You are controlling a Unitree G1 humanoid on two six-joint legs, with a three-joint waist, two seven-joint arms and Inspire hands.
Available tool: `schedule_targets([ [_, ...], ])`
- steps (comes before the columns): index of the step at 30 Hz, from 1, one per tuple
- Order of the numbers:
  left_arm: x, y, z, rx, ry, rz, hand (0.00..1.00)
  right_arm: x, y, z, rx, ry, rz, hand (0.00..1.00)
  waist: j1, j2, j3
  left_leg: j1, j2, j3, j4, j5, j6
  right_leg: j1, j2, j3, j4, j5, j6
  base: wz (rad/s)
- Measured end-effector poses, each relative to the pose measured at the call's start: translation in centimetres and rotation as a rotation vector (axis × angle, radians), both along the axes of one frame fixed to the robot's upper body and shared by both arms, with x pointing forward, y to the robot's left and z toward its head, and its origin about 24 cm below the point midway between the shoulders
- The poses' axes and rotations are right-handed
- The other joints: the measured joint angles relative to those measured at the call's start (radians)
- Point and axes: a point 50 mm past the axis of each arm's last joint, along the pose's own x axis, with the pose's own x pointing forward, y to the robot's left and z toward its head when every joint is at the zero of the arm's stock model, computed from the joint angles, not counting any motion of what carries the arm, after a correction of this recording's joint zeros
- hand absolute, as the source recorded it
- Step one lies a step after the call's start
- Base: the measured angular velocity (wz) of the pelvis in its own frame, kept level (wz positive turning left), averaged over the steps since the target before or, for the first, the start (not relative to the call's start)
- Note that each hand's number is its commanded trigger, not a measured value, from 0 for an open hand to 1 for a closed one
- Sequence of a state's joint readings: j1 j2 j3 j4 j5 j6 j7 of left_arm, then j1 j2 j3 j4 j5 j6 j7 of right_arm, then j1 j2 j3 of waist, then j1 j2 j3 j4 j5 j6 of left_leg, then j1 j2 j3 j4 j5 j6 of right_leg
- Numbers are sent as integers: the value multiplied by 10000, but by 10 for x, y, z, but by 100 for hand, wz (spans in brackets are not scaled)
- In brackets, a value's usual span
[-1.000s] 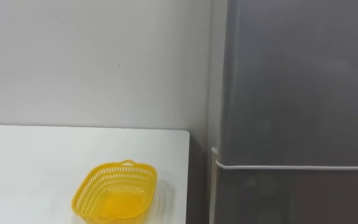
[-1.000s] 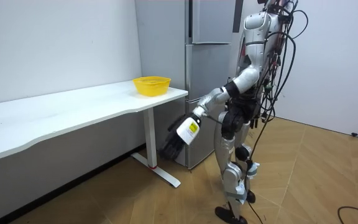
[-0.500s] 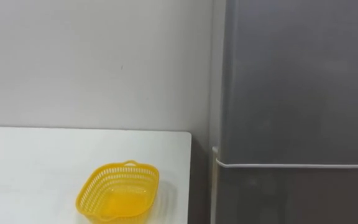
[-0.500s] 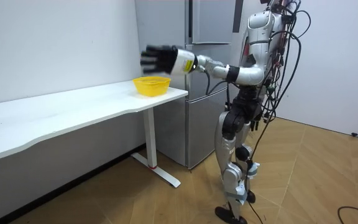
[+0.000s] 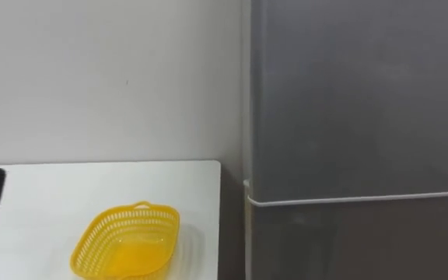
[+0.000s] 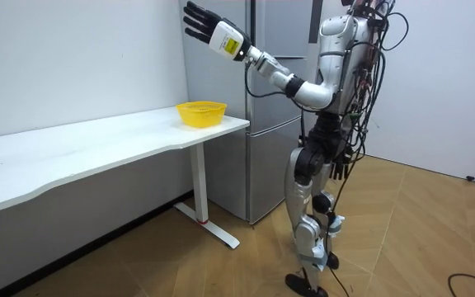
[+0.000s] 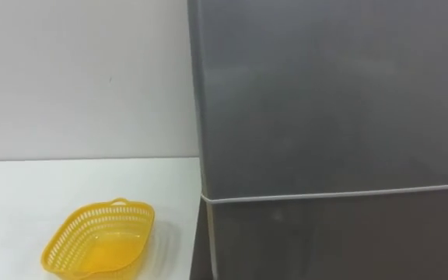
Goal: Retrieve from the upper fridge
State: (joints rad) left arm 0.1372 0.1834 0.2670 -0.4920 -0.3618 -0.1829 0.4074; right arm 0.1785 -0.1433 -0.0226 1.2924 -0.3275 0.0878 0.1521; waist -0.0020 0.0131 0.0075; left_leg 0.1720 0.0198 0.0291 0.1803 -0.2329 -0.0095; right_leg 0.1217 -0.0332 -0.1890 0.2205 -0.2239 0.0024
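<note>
Room view: left hand (image 6: 199,18) raised high, fingers spread, empty, out left of the fridge's upper door (image 5: 356,101). Door shut, so the item is hidden inside. Step 1, I'd say: reach. Next needs fingers hooked on the door edge, then pull. Empty yellow basket (image 5: 127,241) on table (image 5: 37,187).

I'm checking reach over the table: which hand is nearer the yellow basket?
Left. The left hand, open, is raised above and to the left of the yellow basket; the right hand is hidden behind the torso, farther back.
</note>
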Motion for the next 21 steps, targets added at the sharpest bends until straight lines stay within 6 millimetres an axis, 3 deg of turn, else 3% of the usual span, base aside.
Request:
schedule_targets([
  [5, 10, -17, -5, 521, 551, -1952, 0, 2, -1, 0, 12, -39, 0, 0, -23, 27, -9, 45, 17, 254, -1, 0, 0, -10, 10, 135, -18, 2, -3, -10],
  [9, 14, -26, -8, 707, 768, -3257, 0, 7, -1, 0, 5, -127, 119, 0, -206, 19, 57, 34, 16, 265, -4, 0, 0, -29, 14, 227, -27, 2, -3, -3],
  [21, 23, -58, -22, 1272, 1701, -6128, 0, 17, -1, 0, -110, -152, 579, 0, -519, -6, 30, -90, 25, 249, 4, 0, 0, -199, 37, 296, 19, 13, -20, -2],
])
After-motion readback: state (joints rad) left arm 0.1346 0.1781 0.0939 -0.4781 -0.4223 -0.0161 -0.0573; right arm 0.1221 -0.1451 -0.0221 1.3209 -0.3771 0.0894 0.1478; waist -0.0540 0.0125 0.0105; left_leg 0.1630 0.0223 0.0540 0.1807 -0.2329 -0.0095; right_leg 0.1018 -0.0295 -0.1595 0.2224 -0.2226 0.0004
